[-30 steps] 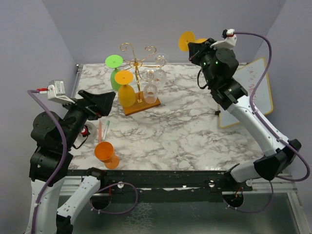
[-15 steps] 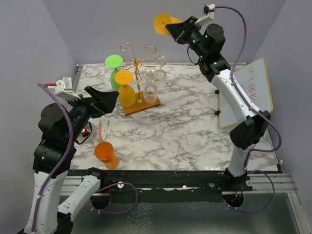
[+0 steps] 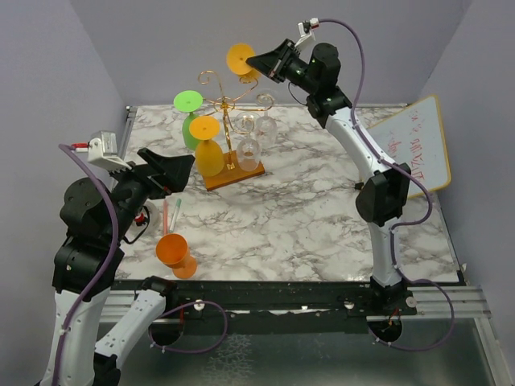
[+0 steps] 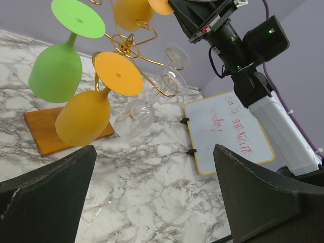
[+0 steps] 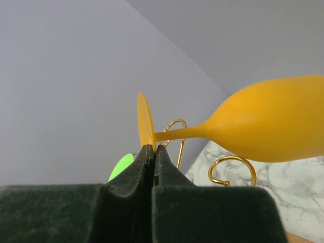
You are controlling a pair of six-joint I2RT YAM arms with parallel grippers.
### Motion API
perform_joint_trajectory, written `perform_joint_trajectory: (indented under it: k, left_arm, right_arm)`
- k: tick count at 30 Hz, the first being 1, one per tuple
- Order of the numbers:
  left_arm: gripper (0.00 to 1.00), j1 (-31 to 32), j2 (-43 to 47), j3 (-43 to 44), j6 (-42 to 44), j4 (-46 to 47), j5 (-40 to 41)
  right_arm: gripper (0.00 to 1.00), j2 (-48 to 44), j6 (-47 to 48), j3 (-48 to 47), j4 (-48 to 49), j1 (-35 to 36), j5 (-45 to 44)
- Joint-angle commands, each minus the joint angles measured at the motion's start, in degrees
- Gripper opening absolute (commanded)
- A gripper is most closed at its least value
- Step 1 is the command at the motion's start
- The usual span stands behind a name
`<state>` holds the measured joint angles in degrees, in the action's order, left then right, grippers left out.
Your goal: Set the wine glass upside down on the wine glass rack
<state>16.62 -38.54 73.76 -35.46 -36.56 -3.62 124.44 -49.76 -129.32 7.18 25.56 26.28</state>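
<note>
Gaping empty, the left gripper [image 4: 154, 148] hangs near the rack's front left. The rack [image 3: 228, 103] is thin curled gold wire on a flat wooden base, where a matte green glass [image 3: 191, 129] and clear glasses [image 3: 249, 149] hang upside down. Above its scrolls, the right gripper [image 5: 153, 150] pinches the glass [image 5: 273, 121] by its thin round foot, smooth, opaque orange.
</note>
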Motion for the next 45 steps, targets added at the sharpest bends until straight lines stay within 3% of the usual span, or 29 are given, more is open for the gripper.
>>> perform_joint_trajectory:
  k: [1, 16, 32, 45]
  left_arm:
    - [0.99, 0.08, 0.87, -0.95, 0.92, -1.19, -1.5]
    - [0.99, 0.08, 1.91, -1.83, 1.69, -1.67, 1.82]
    - [0.99, 0.08, -3.31, -5.28, -0.4, 4.91, 0.24]
    - [0.99, 0.08, -7.28, -7.09, -0.57, 7.63, 3.04]
  right_arm:
    - [0.01, 2.17, -3.85, -2.67, 3.08, 0.83, 5.23]
    - [0.0, 3.49, -3.2, -4.99, -2.71, 1.93, 6.89]
    - [0.0, 8.31, -6.18, -10.45, -8.36, 2.13, 9.91]
    - [0.0, 6.03, -4.76, -8.94, -13.38, 2.12, 8.2]
